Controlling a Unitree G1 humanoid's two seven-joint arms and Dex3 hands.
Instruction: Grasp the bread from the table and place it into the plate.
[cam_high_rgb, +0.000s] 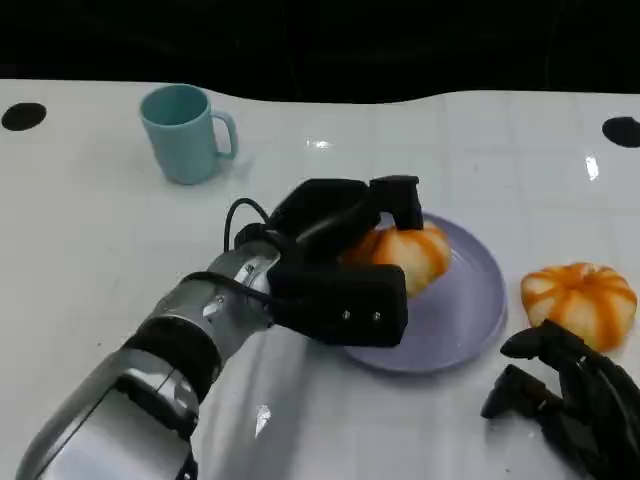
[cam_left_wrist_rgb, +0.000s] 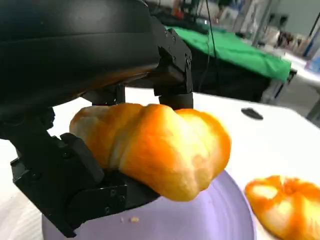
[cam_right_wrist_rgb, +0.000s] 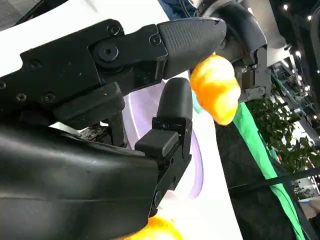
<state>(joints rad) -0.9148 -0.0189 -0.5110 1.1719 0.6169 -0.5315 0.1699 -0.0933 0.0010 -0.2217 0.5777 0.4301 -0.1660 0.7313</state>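
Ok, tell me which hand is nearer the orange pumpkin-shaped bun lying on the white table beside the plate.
Right. The right hand hovers over the table just below the orange pumpkin-shaped bun; the left hand is across the lilac plate, holding another bun.

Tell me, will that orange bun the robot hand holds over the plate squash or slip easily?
Probably soft: the bun looks puffy and rounded, so hard pinching may dent it. It seems light, held by the left robot hand over the purple plate. Its glossy crust might slip a little.
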